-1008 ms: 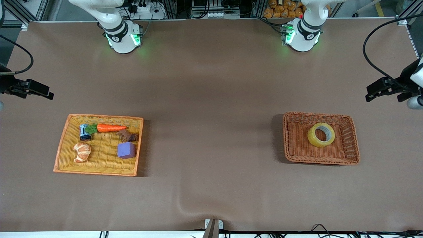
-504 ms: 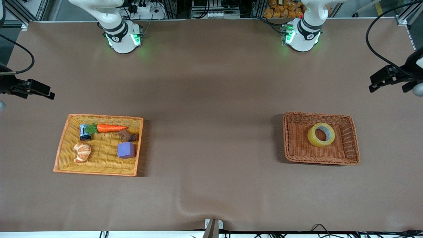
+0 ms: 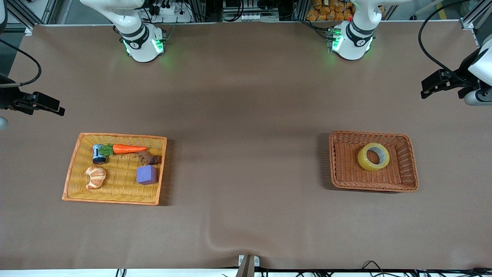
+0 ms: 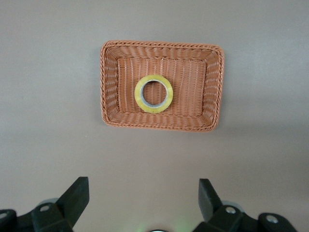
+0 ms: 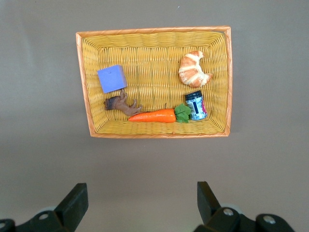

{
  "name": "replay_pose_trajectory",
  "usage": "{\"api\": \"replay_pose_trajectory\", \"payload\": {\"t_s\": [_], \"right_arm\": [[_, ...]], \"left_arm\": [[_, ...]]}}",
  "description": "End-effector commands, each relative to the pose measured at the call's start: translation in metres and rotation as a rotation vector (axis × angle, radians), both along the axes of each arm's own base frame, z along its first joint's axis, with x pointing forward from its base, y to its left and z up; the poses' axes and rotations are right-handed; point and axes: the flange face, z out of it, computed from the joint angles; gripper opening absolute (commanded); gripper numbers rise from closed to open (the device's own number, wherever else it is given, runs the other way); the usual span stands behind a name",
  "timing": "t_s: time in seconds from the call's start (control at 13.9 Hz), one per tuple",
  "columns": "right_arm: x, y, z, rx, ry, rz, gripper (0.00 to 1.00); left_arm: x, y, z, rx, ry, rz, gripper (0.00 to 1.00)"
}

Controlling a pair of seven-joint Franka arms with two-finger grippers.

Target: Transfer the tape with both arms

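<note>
My left gripper (image 4: 140,203), wide open and empty, has drifted above bare brown surface (image 3: 246,96). Translucent yellow tape roll (image 3: 373,156) sits ahead in brown wicker basket (image 3: 338,161), ungrasped. Right gripper (image 5: 137,205), open, empty, waits near yellow basket (image 3: 73,173).

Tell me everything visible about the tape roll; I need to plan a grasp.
The tape is a translucent yellow ring with a grey-white inner core, its hole facing up. It lies flat, alone, on the floor of the brown wicker basket toward the left arm's end of the table, a little off-centre, touching no wall. Neither hand touches it; the left wrist view shows it whole.
</note>
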Motion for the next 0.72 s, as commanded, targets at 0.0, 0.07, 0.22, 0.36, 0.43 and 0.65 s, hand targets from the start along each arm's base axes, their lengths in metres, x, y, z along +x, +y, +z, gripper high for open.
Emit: {"api": "replay_pose_trajectory", "payload": {"t_s": [0.0, 0.07, 0.22, 0.36, 0.43, 0.65], "right_arm": [[0.0, 0.0002, 0.0029, 0.019, -0.005, 0.007, 1.0], [-0.0001, -0.0006, 0.0022, 0.019, -0.003, 0.006, 1.0], [0.0005, -0.0007, 0.0026, 0.019, -0.008, 0.005, 1.0], [0.0009, -0.0007, 0.0017, 0.019, -0.006, 0.005, 1.0], [0.001, 0.0001, 0.0024, 0.019, -0.008, 0.007, 1.0], [0.0009, 0.0001, 0.0017, 0.019, -0.006, 0.007, 1.0]], "left_arm": [[-0.0117, -0.0036, 0.0047, -0.036, -0.012, 0.02, 1.0], [-0.0123, -0.0088, 0.0051, -0.039, -0.01, 0.014, 1.0], [-0.0126, -0.0048, 0.0055, -0.041, -0.007, 0.018, 1.0], [-0.0125, -0.013, 0.0055, -0.05, -0.008, 0.004, 1.0], [-0.0119, -0.0115, 0.0047, -0.052, -0.006, 0.005, 1.0], [-0.0119, -0.0064, 0.0044, -0.059, -0.003, 0.011, 1.0]]}}
